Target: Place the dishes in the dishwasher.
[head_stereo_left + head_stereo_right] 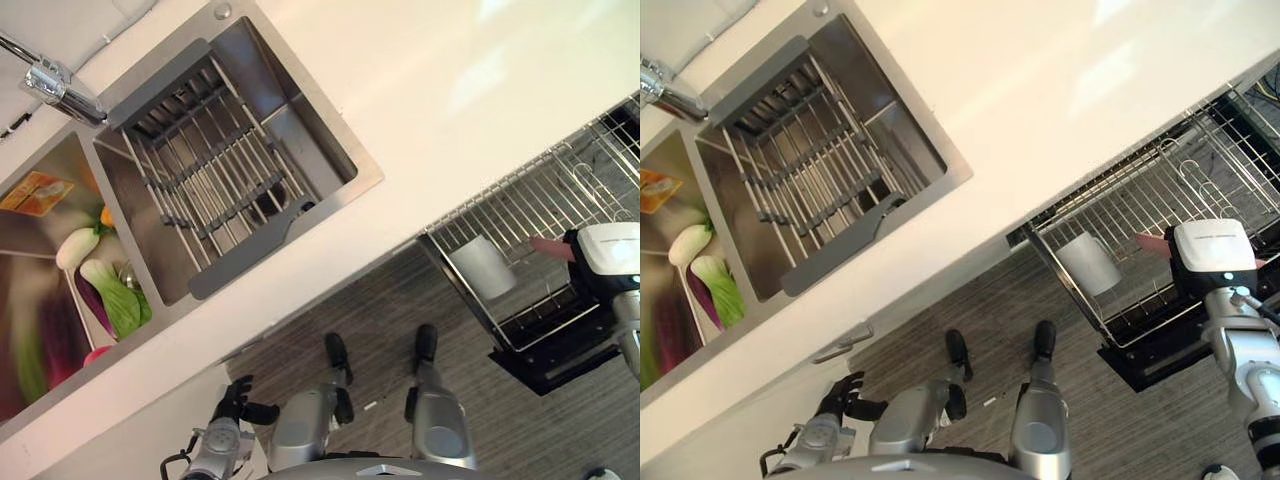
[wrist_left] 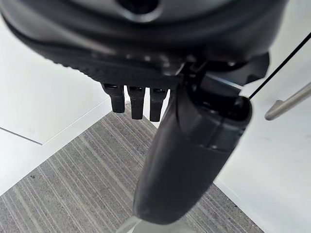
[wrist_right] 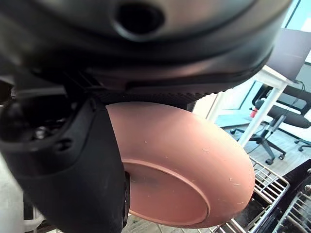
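- The right hand [image 3: 73, 160] is up over the pulled-out dishwasher rack [image 1: 1160, 200], and it has the pink plate [image 3: 180, 170] in its grasp.
- From the right wrist, the thumb lies across the plate's underside near its foot ring, the plate tucked against the palm; the fingers themselves are hidden behind the plate, but the pinch is plain.
- From the head, just the plate's pink edge [image 1: 1152, 243] pokes out beside the white wrist cover, above the rack's wires and close to the rack's front rim.
- A grey cup [image 1: 1088, 264] sits in the rack, near its front corner on the sink side, mouth tipped outward.
- The rack hangs out below the front edge of the white surface [image 1: 1070, 90], over the striped grey floor [image 1: 970, 310].
- The left hand [image 1: 236, 400] hangs low by the cabinet front, well away from the rack; its fingers [image 2: 135, 103] are loosely bent and hold nothing, thumb pointing down at the floor.
- Set into the surface is the sink [image 1: 330, 140], with a grey wire drainer [image 1: 215, 180] lying across the basin.
- The neighbouring basin, toward the surface's far left end, holds vegetables [image 1: 110, 290]: green leaves, a white piece, something purple.
- The tap [image 1: 55, 85] stands behind the sink.
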Motion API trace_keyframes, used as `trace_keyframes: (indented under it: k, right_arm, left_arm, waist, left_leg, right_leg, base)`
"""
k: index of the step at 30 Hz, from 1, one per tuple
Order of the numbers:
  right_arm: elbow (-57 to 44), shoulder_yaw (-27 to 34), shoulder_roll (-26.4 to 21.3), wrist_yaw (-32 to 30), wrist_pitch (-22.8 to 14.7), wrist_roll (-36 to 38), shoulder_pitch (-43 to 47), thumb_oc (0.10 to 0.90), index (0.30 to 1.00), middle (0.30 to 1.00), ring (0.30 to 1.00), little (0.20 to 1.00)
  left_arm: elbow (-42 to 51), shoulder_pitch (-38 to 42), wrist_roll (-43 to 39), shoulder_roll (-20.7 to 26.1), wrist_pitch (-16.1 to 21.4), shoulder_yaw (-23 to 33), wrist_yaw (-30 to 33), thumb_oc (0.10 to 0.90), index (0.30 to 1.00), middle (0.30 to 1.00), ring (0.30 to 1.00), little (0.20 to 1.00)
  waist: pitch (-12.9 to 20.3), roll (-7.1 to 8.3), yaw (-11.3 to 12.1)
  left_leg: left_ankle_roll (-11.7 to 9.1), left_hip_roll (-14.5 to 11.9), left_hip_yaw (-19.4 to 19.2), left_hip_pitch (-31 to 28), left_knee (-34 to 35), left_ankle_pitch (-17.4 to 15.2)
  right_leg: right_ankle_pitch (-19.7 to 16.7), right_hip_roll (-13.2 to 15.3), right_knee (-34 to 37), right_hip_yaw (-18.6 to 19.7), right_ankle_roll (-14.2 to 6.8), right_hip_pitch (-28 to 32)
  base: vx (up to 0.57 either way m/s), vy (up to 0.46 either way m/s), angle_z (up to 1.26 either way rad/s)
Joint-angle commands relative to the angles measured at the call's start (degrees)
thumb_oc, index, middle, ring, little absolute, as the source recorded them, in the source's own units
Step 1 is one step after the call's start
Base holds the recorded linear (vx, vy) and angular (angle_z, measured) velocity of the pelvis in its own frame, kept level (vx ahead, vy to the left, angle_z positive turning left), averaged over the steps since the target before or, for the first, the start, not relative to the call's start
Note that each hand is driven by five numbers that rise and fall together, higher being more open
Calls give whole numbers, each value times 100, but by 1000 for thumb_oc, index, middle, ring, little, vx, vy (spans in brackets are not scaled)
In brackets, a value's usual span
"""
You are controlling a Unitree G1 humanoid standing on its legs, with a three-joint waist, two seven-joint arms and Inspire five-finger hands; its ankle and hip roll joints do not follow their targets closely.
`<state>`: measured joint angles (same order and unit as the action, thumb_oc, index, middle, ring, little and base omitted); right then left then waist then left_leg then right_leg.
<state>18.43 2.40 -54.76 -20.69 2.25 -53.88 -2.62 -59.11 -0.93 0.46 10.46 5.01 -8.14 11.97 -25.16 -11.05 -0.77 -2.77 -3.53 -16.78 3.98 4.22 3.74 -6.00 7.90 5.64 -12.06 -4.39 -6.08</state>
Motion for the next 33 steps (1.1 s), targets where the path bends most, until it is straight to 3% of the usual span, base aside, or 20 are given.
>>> trace_keyframes:
  k: [1,2,3,4,5,20,23,29,33]
  right_arm:
    - [-464,310,-496,-679,294,78,397,400,300,300,300,300]
    - [-494,310,-453,-700,290,77,375,400,300,300,300,300]
    - [-584,332,-380,-672,266,76,296,695,742,742,742,742]
    - [-593,342,-376,-668,266,74,283,695,742,742,742,742]
    - [-642,354,-332,-657,230,122,257,800,900,900,900,900]
    - [-1689,1135,173,-990,-185,962,-214,800,900,900,900,900]
    - [-1933,1346,484,-1116,-261,1464,-212,800,900,900,900,900]
    - [-1914,1978,1064,-1499,-67,2020,-431,800,900,900,900,900]
    - [-1200,2522,1446,-1954,157,2766,-591,800,900,900,900,900]
  left_arm:
    - [-335,127,-112,-13,10,-134,118,800,900,900,900,900]
    - [-320,137,-111,-17,15,-130,111,800,900,900,900,900]
    - [-291,140,-115,-13,7,-111,112,800,900,900,900,900]
    - [-288,137,-114,-9,5,-114,112,800,900,900,900,900]
    - [-286,140,-102,-9,2,-109,108,800,900,900,900,900]
    - [-363,170,372,98,-84,-119,65,800,900,900,900,900]
    - [-378,183,417,97,-136,-112,133,800,900,900,900,900]
    - [-468,225,502,104,-248,41,287,800,900,900,900,900]
    - [-377,224,474,110,-281,76,393,800,900,900,900,900]
  waist:
    - [372,129,6]
    - [390,136,11]
    - [409,162,16]
    - [409,163,17]
    - [421,181,24]
    - [579,504,33]
    - [615,556,13]
    - [678,629,-36]
    - [677,631,-107]
  left_leg:
    - [-449,-317,180,132,-255,129]
    - [-447,-324,189,124,-257,127]
    - [-449,-338,206,106,-263,122]
    - [-450,-339,209,104,-263,121]
    - [-448,-348,218,100,-269,119]
    - [-442,-506,298,-70,-393,45]
    - [-445,-532,283,-115,-406,27]
    - [-435,-540,283,-159,-369,28]
    - [-431,-539,296,-164,-338,35]
  right_leg:
    - [418,419,-633,45,-476,-24]
    - [430,409,-631,33,-472,-6]
    - [437,401,-618,21,-467,26]
    - [437,400,-615,18,-467,31]
    - [442,391,-607,5,-464,51]
    - [548,200,-576,-31,-404,308]
    - [556,163,-564,-15,-394,347]
    - [574,103,-531,20,-370,374]
    - [569,96,-548,22,-366,352]
  base:
    - [0,0,0]
    - [-7,-42,3]
    - [-4,-29,4]
    - [-9,-36,4]
    - [-4,-31,3]
    - [-2,-17,3]
    - [3,-13,-5]
    - [4,-7,-4]
    - [0,0,0]
